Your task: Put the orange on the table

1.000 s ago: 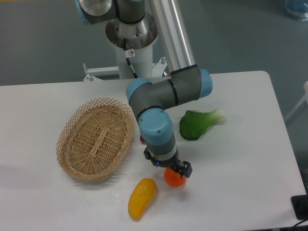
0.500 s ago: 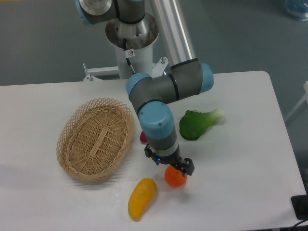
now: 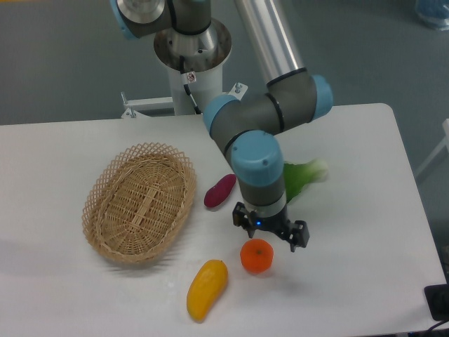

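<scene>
The orange (image 3: pixel 257 255) rests on the white table (image 3: pixel 365 232), near the front edge, with its small stem dimple facing up. My gripper (image 3: pixel 272 233) hangs just above and behind it, shifted a little to the right, its dark fingers apart and nothing between them. The orange is free of the fingers. The blue-grey wrist above the gripper covers part of the green vegetable behind it.
An oval wicker basket (image 3: pixel 140 201) lies on the left. A yellow-orange mango-shaped fruit (image 3: pixel 206 288) sits front centre, left of the orange. A purple sweet potato (image 3: pixel 220 191) lies beside the basket, and a green leafy vegetable (image 3: pixel 306 176) lies behind the wrist.
The gripper has let go of the orange and moved up and to the right. The orange stays on the table. The sweet potato, hidden before, now shows.
</scene>
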